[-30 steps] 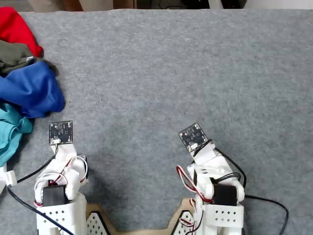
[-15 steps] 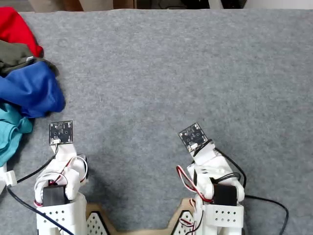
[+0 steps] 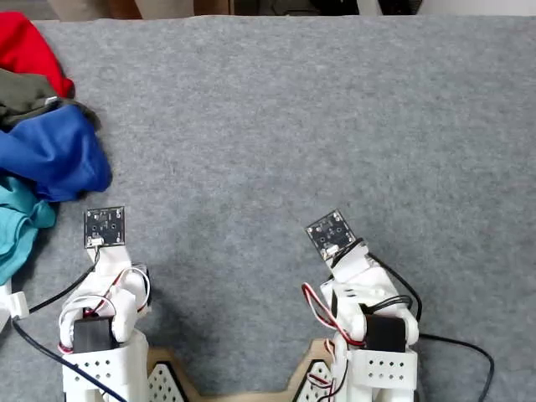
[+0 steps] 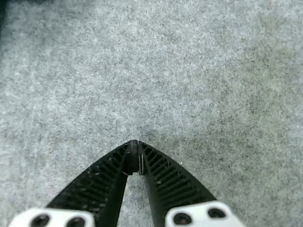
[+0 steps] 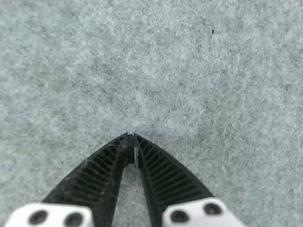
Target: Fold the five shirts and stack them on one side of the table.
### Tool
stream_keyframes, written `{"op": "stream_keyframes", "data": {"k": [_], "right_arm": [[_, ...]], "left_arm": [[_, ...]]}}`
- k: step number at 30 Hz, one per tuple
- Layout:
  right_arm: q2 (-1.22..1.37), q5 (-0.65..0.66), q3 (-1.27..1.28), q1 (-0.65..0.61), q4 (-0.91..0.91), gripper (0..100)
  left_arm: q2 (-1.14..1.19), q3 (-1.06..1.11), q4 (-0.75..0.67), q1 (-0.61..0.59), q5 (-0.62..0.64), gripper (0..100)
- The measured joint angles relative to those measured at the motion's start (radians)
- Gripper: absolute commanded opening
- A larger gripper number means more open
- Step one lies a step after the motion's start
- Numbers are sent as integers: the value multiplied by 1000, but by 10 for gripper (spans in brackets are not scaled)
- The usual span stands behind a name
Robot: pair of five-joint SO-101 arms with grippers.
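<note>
Shirts (image 3: 46, 142) lie unfolded in a heap at one edge of the table (image 3: 293, 117) in the high view, red farthest from my bases, teal nearest. The arm (image 3: 105, 276) on that side sits just beside them, the other well apart.

Left wrist view: my left pincer (image 4: 134, 144) is clenched on nothing, over bare felt.

Right wrist view: my right pincer (image 5: 130, 138) is likewise clenched and empty.

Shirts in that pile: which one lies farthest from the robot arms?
The red shirt, at the pile's far end. The olive shirt, blue shirt and teal shirt each lie nearer the arms in turn.
</note>
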Motion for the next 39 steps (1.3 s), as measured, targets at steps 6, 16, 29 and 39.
{"op": "stream_keyframes", "data": {"k": [6, 16, 29, 39], "right_arm": [[0, 0, 0, 0, 0, 7], [0, 0, 0, -25, -149, 7], [0, 0, -167, -25, -318, 6], [0, -157, -215, -25, -149, 6]], "left_arm": [[0, 0, 0, 0, 0, 20], [0, 0, 0, 9, 0, 20], [0, 0, 0, 9, 0, 20], [0, -210, -153, -193, -87, 21]]}}
